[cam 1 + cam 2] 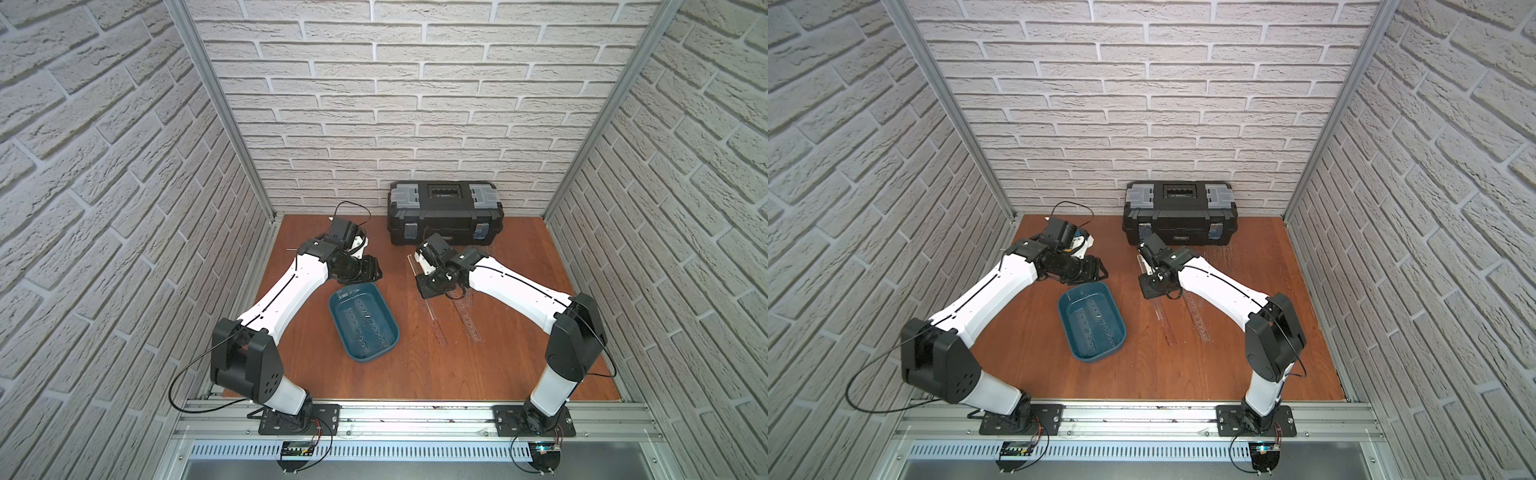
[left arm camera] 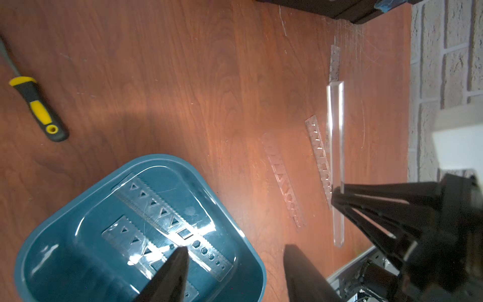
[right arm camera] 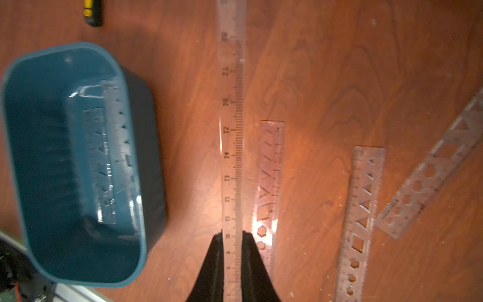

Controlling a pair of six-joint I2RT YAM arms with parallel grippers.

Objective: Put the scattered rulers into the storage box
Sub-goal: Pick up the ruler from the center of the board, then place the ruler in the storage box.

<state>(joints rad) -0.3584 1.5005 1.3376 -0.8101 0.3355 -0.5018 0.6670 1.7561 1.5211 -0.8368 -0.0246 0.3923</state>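
Nearest you, the shallow teal-blue plastic storage box point(image 2: 52, 235) sits on the brown wooden table point(image 1: 415, 374). Two clear plastic stencil rulers point(image 2: 162, 214) already lie flat inside it.

To its right, three loose see-through rulers point(image 3: 363, 222) lie on the wood, two of them meeting at one end.

A little farther out, the right gripper point(image 3: 234, 234) pinches the long clear ruler point(image 3: 232, 117) across its width, with its jaws pressed against the two long edges. That ruler hangs between the box and the closest loose ruler point(image 3: 269, 183), and it appears lifted off the wood.

The left gripper point(image 2: 235, 248) hovers over the box's far rim with its jaws spread and nothing in them.

Beyond lie a yellow-and-black handled tool point(image 2: 39, 107) and, against the back wall, the black plastic toolbox point(image 1: 444, 216).

Watch these points:
- **Grip:** it sits off-centre on thin, slick edges, so the long end may sag, swivel or pop free as you swing.
- **Fit:** this ruler looks longer than the box, so it may bridge the walls or tip the light tray instead of settling flat.
- **Left arm:** it hangs over the drop zone, so a direct path risks a knock between the arms.
- **Height:** if you carry low, you may drag the neighbouring ruler along.
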